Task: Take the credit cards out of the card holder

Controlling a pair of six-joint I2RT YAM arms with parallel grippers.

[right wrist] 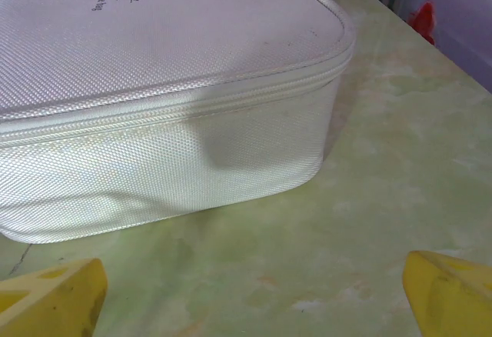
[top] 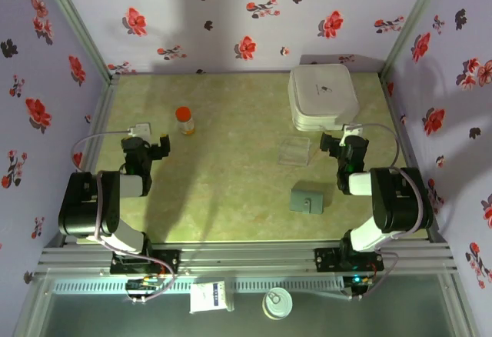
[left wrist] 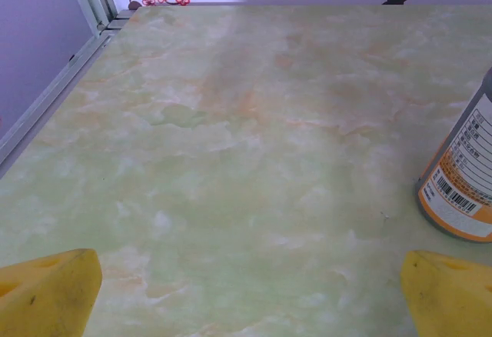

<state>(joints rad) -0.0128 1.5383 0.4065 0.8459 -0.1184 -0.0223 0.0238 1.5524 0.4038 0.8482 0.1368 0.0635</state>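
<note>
The card holder (top: 307,198) is a small grey wallet lying folded shut on the table, just left of the right arm and nearer the front edge than its gripper. The credit cards are hidden from view. My right gripper (top: 337,140) stands open and empty at the white box's near edge; in the right wrist view its yellow fingertips (right wrist: 54,298) sit wide apart over bare table (right wrist: 250,298). My left gripper (top: 162,147) is open and empty too, with bare table between its fingertips (left wrist: 450,295), far from the holder.
A large white zipped box (top: 323,97) (right wrist: 169,83) stands at the back right. A clear plastic rectangle (top: 294,151) lies between it and the holder. An orange bottle (top: 184,120) (left wrist: 461,191) stands just beyond the left gripper. Flowered walls close in the table (top: 231,191).
</note>
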